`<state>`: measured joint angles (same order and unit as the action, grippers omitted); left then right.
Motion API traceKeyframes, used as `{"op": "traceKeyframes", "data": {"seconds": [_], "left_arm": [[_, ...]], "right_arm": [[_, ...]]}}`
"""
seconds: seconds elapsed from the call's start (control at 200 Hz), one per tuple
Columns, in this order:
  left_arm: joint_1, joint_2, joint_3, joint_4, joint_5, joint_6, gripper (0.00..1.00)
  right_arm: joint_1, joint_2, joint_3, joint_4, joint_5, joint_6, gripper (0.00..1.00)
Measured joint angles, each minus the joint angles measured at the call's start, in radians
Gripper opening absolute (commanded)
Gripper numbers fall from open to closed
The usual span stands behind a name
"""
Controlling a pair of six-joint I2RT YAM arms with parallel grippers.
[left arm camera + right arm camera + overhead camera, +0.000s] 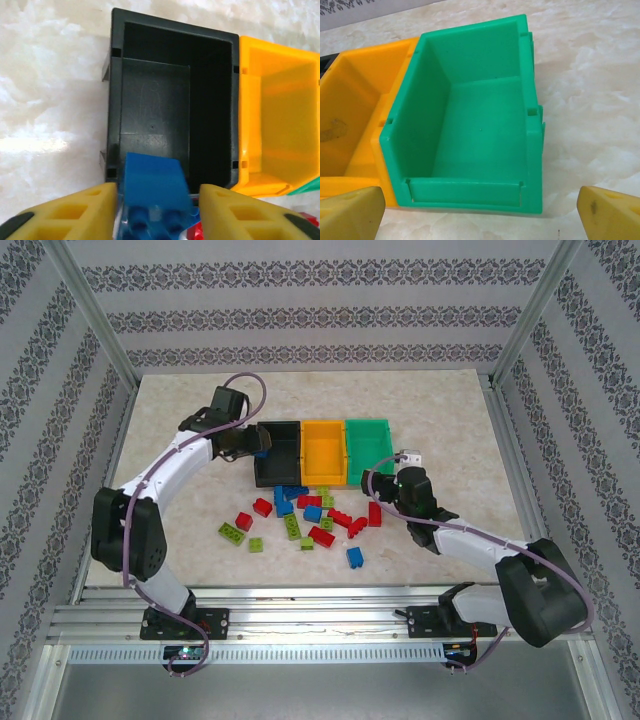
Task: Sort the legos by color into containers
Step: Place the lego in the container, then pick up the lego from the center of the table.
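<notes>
Blue lego (156,187), seemingly loose, between the left fingers (75,210) over black bin (114,100)

We look from the top camera high behind the near edge of the table (450,410), facing forward and down. It stands far enough back to take in the black bin (285,455), orange-yellow bin (323,452) and green bin (368,445) side by side. Our left wrist camera hangs close over the black bin, looking down into it past its own yellow fingers (75,212), while our right wrist camera looks from close by, tilted down into the green bin. Both wrist views share the orange-yellow bin, at the right edge of one and the left edge of the other.
</notes>
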<state>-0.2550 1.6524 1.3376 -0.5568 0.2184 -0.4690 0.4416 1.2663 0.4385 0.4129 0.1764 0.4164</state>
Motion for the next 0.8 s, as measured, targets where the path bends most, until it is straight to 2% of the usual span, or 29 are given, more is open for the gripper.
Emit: {"op": "traceKeyframes", "data": {"seconds": [0.175, 0.35, 0.635, 0.799], "left_arm": [[0.000, -0.012, -0.025, 0.027, 0.006, -0.002, 0.59], [-0.014, -0.095, -0.135, 0.041, 0.013, 0.003, 0.59], [-0.173, -0.169, -0.312, 0.058, 0.039, 0.050, 0.58], [-0.215, -0.156, -0.344, 0.059, 0.011, 0.050, 0.54]], "right_arm": [[0.000, 0.003, 0.006, -0.002, -0.001, 0.000, 0.98], [0.000, 0.005, 0.006, -0.002, -0.001, 0.000, 0.98], [0.002, 0.007, 0.006, -0.001, -0.015, 0.003, 0.98], [0.002, 0.013, 0.006, 0.002, -0.029, 0.003, 0.98]]}}
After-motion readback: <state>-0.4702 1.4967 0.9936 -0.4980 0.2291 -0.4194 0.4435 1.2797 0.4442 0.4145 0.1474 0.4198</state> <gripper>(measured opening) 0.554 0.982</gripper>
